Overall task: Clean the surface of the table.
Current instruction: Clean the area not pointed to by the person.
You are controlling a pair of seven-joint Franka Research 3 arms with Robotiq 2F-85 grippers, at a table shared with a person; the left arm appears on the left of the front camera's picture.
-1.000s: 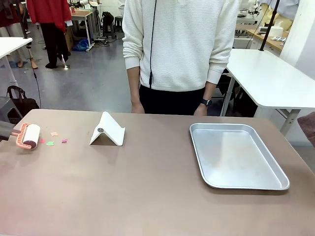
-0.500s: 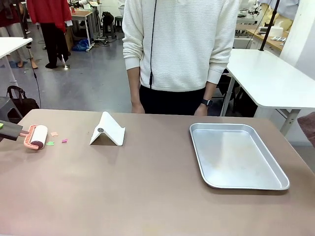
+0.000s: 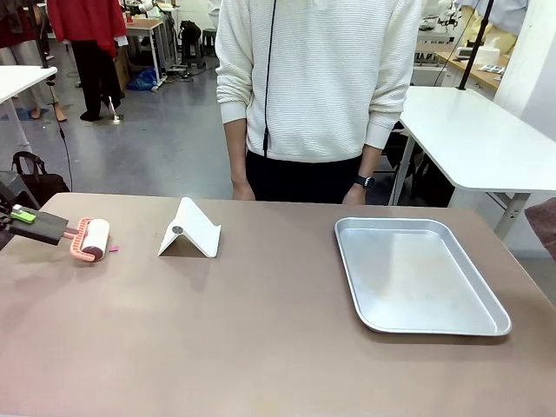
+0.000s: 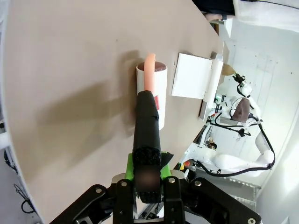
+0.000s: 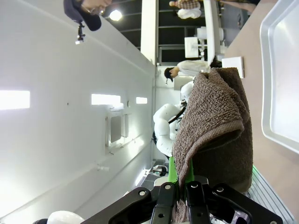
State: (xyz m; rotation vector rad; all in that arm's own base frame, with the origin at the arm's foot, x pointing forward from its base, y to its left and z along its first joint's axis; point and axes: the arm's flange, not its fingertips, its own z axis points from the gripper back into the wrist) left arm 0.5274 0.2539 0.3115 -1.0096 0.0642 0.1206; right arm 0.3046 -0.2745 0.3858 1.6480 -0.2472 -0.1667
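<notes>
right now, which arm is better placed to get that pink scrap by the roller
Left: the left pincer is shut on the lint roller, right beside the pink scrap; the right pincer holds a towel, beyond the tray.

Black left pincer (image 4: 147, 166), green pads (image 4: 130, 167), round screws (image 4: 96, 190), black right pincer (image 5: 180, 181), green pad edge

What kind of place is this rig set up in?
Probably a workshop or lab hall, not a home: a bare grey floor, white worktables beside the brown table, and cluttered benches farther back.
</notes>
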